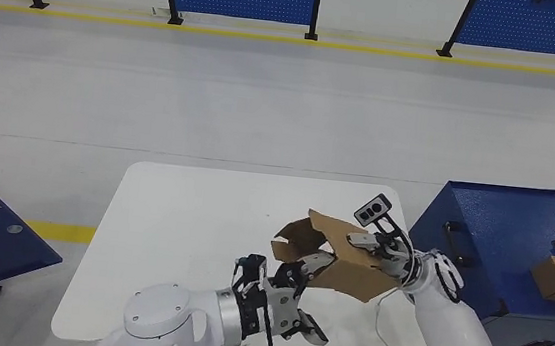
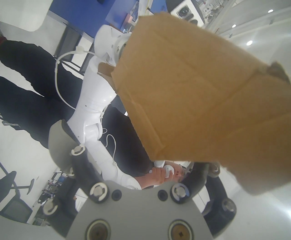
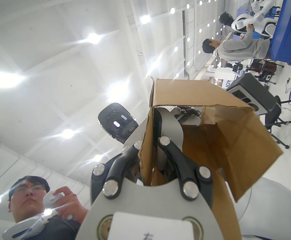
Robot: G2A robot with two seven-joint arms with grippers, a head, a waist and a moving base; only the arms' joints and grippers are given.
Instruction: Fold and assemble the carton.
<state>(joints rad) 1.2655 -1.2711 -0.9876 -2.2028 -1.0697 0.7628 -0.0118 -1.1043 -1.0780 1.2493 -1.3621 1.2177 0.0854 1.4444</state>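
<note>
Fingers (image 3: 171,127) of the right gripper (image 3: 151,134) clamped on one side wall of the carton (image 1: 354,266): one finger inside the box, its partner outside, the cardboard pinched between them. Brown carton held clear of the table (image 1: 181,234), above the table's near right quarter, partly erected into a rectangular tube. Long axis roughly parallel to the table's near edge, slightly tilted. Open end directed toward the table's left side and a little away from the robot, with loose flaps standing out around the mouth. The right wrist view looks into the hollow interior from the gripped end, with an unfolded flap spread to one side. Beside the carton's open end, on the side toward the table's near edge, the left gripper (image 1: 318,297) with its fingers spread wide apart. One fingertip appears to lie against the carton's lower edge; the other stands free of it, nearer the table's edge. In the left wrist view a flat outer panel with a fold crease passes over the gap between the spread fingers. Just beside the table's right edge, a blue cabinet (image 1: 497,244).
</note>
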